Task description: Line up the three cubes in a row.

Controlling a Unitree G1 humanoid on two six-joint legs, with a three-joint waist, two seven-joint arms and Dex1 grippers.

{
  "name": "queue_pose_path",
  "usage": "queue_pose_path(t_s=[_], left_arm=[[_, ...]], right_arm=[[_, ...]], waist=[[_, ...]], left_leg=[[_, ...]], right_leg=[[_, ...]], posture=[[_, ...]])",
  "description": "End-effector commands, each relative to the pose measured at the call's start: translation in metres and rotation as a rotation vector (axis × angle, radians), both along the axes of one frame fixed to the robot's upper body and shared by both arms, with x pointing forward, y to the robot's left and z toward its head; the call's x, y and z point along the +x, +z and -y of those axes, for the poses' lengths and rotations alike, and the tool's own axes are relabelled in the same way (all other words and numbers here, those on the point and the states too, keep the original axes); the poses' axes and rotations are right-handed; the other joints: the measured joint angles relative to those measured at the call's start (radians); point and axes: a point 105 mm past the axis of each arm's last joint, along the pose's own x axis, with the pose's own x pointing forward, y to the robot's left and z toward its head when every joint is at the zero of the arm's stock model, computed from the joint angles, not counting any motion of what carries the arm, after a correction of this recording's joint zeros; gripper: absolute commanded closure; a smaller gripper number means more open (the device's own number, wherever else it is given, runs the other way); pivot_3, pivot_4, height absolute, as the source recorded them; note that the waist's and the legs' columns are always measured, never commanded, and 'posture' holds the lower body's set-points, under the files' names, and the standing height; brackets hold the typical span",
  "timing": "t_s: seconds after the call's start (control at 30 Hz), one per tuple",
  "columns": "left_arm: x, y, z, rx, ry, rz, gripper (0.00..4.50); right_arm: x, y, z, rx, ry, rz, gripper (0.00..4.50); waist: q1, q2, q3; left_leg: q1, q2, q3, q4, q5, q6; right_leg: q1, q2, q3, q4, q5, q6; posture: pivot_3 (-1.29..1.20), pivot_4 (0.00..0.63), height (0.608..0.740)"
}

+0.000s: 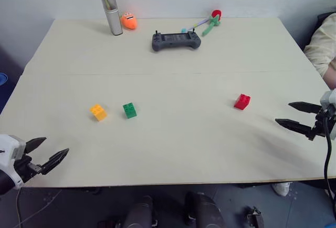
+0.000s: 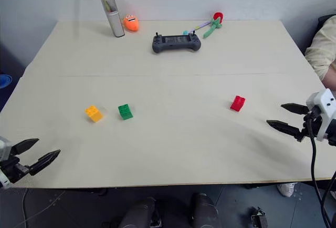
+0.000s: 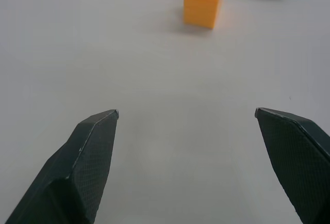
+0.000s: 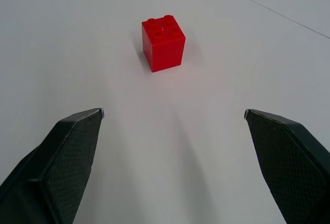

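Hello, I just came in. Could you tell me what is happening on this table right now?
A two-armed robot is about to line up three small cubes. Nothing is held yet: the left claw and the right claw are both open, near the table's side edges. The yellow-orange cube and the green cube sit close together, not touching. The red cube stands apart, in front of the right claw.

You see the small studded yellow-orange plastic cube [image 1: 98, 112] just left of the green one [image 1: 129, 110]; the red one [image 1: 242, 101] sits well apart to the green's right.
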Motion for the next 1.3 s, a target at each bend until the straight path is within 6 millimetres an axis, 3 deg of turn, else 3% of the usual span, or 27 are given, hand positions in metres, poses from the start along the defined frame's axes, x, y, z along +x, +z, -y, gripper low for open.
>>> queue_pose_path(t_s=[0.03, 0.53, 0.7, 0.77, 1.07, 1.3], left_arm=[[-0.003, 0.004, 0.003, 0.078, -0.043, -0.002, 0.02], [0.007, -0.001, 0.001, 0.040, 0.008, 0.038, 0.02], [0.016, 0.007, 0.014, 0.013, -0.060, 0.050, 0.02], [0.021, 0.015, 0.024, -0.016, -0.109, 0.064, 0.02], [0.035, 0.060, 0.118, -0.032, -0.683, 0.018, 0.02], [0.029, 0.083, 0.171, 0.068, -0.989, 0.023, 0.02]], right_arm=[[0.000, 0.011, -0.002, -0.005, 0.007, 0.036, 0.00], [0.001, 0.007, -0.007, -0.035, -0.003, 0.042, 0.00], [0.008, 0.010, -0.012, -0.100, 0.013, 0.055, 0.00], [0.014, 0.016, -0.018, -0.116, 0.037, 0.061, 0.00], [0.070, 0.031, -0.057, -0.217, 0.137, -0.001, 0.00], [0.093, 0.014, -0.076, -0.286, 0.184, -0.087, 0.00]], waist=[[-0.002, 0.000, 0.000], [0.001, 0.000, 0.000], [0.000, 0.000, 0.000], [0.000, 0.000, 0.000], [-0.006, 0.001, 0.000], [-0.021, 0.001, 0.000]], left_leg=[[0.000, 0.000, 0.000, 0.000, 0.000, 0.000], [0.000, 0.000, 0.000, 0.000, 0.000, 0.000], [0.000, 0.000, 0.000, 0.000, 0.000, 0.000], [0.000, 0.000, 0.000, 0.000, 0.000, 0.000], [0.000, 0.000, 0.000, 0.000, 0.001, 0.000], [-0.006, -0.001, 0.000, 0.001, 0.005, 0.005]], right_leg=[[0.000, 0.000, 0.000, 0.000, 0.000, 0.000], [0.000, 0.000, 0.000, 0.000, 0.000, 0.000], [0.000, 0.000, 0.000, 0.000, 0.000, 0.000], [0.000, 0.000, 0.000, 0.001, 0.000, 0.000], [-0.001, 0.001, 0.000, 0.001, 0.000, 0.000], [-0.002, 0.004, -0.003, 0.002, 0.000, 0.000]], posture=[[0.00, 0.150, 0.740], [0.00, 0.150, 0.740], [0.00, 0.150, 0.740], [0.00, 0.150, 0.740], [0.00, 0.150, 0.740], [0.00, 0.150, 0.740]])
